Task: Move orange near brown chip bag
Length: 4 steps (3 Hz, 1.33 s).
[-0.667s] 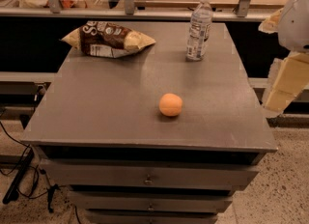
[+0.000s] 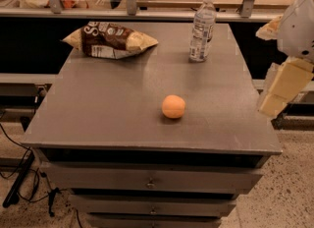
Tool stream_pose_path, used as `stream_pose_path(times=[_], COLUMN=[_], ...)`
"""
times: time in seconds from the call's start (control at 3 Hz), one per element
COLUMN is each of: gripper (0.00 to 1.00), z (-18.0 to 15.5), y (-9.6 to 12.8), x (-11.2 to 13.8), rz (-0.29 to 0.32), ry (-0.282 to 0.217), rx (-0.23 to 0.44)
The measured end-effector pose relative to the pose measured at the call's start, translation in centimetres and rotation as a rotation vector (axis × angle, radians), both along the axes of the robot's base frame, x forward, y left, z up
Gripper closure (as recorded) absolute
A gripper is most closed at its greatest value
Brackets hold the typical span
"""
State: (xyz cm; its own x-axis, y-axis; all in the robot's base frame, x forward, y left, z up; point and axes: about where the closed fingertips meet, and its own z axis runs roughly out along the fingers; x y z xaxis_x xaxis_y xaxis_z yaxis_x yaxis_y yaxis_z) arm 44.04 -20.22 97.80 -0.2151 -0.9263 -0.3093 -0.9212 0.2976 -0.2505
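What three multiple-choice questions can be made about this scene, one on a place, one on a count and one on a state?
1. Relative to the grey table, where is the claw?
A. above its middle
B. beyond its right edge
C. behind its far left corner

2. How many of the water bottle kind stand on it?
A. one
B. two
C. three

3. The orange is:
A. in the claw
B. lying free, apart from the brown chip bag
C. resting on that bag

Answers:
1 B: the claw hangs off the table's right side, over the floor.
2 A: only one capped bottle stands upright, at the back right.
3 B: the fruit lies near the front middle, the bag lies at the back left, and bare tabletop is between them.
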Motion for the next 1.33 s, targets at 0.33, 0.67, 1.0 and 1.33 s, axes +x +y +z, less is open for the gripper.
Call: stream_pose_path(times=[0.33, 0.67, 1.0, 1.33], gripper=[0.00, 0.00, 0.00, 0.00], z=[-3.1, -5.6, -7.4, -6.6], y=[2.7, 5.7, 8.6, 9.4], x=[0.4, 0.6, 1.3, 1.9], rz=[0.023, 0.034, -0.003, -0.021], ry=[0.018, 0.019, -0.005, -0.031], rx=[0.189, 0.380, 0.563, 0.607])
